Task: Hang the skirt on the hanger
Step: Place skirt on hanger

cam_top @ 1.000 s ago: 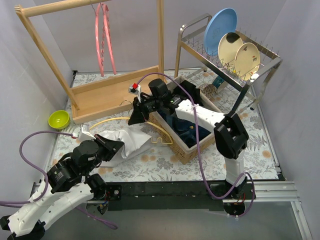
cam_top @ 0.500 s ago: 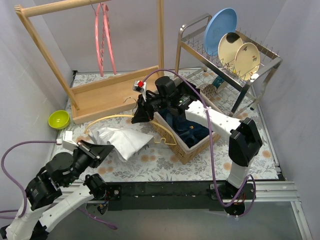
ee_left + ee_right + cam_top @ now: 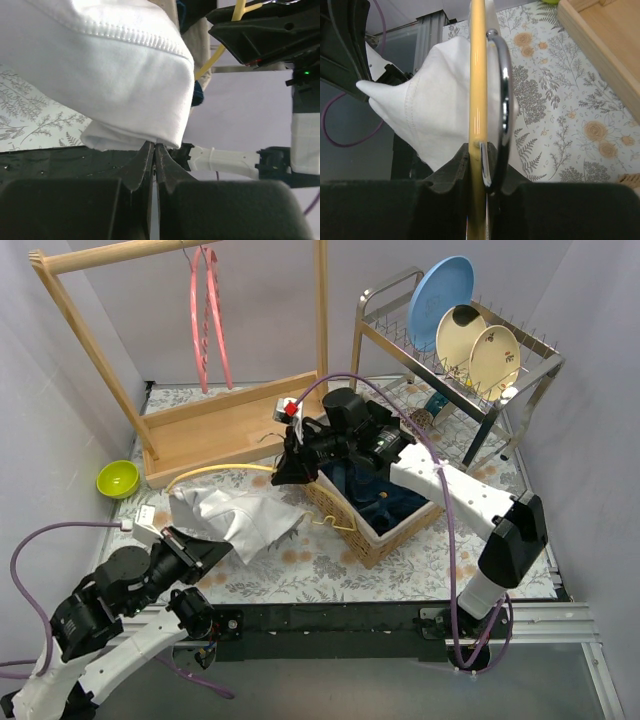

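The left pincer [image 3: 154,150] pinches the white skirt [image 3: 235,515] hem and the right pincer [image 3: 479,150] grips the yellow hanger [image 3: 476,75]. Best to stretch the opening taut beside the hanger, then slide its arm inside.

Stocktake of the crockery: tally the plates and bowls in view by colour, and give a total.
Blue plate: 1
Cream plates: 2
Green bowl: 1
Total: 4

top: overhead, facing table [image 3: 330,560]; wrists: close along jaws; shared: skirt [image 3: 238,516]
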